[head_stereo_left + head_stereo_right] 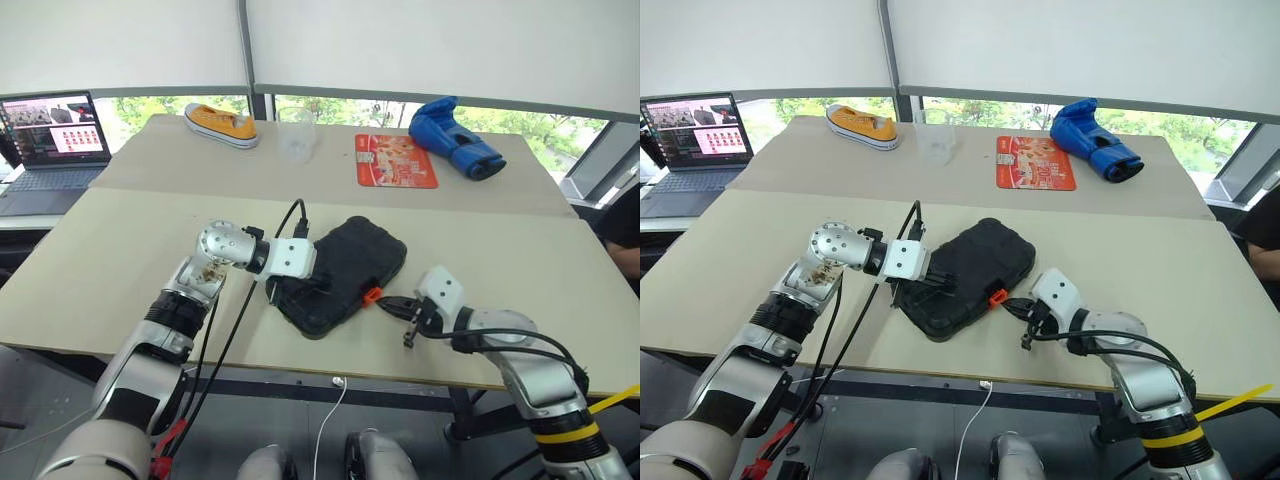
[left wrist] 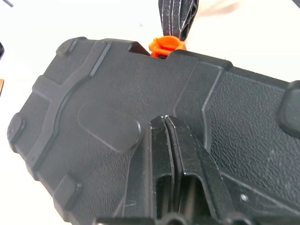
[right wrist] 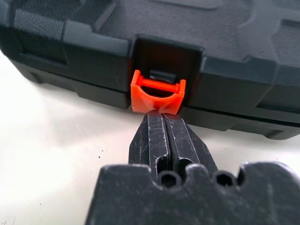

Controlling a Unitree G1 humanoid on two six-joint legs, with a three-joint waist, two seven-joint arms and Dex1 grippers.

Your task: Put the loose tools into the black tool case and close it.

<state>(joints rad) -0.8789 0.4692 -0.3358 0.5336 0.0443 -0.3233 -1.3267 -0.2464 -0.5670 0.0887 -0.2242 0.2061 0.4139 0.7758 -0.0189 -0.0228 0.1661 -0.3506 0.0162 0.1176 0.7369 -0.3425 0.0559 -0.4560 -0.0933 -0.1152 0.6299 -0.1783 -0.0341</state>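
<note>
Two pale tables point(image 1: 120, 270) abut, the nearer one showing its front edge in the head views and carrying the task's object. The black tool case point(image 1: 345, 270) lies lid up and closed at the centre of the near table, turned so that its long axis runs from about 7 o'clock to 1 o'clock; its contents are hidden by the shut lid. On the far table, a red printed card point(image 1: 395, 160) lies at 12 o'clock from the case, a blue boxing glove point(image 1: 455, 138) at 1 o'clock, a clear plastic cup point(image 1: 297, 140) at 11 o'clock (its outline faint against the tabletop), and a yellow sneaker point(image 1: 222, 124) farther toward 10 o'clock. A laptop point(image 1: 50, 150), partly cropped by the left edge, stands at 10 o'clock. The left gripper point(image 2: 165, 123) rests its fingers, pressed together, on the textured lid at the case's 9 o'clock side. The right gripper point(image 3: 163, 119), fingers likewise pressed together and holding nothing, touches the small orange latch point(image 3: 157, 93) with its tips at the case's 4 o'clock edge. Whether the latch is fully engaged cannot be made out.
</note>
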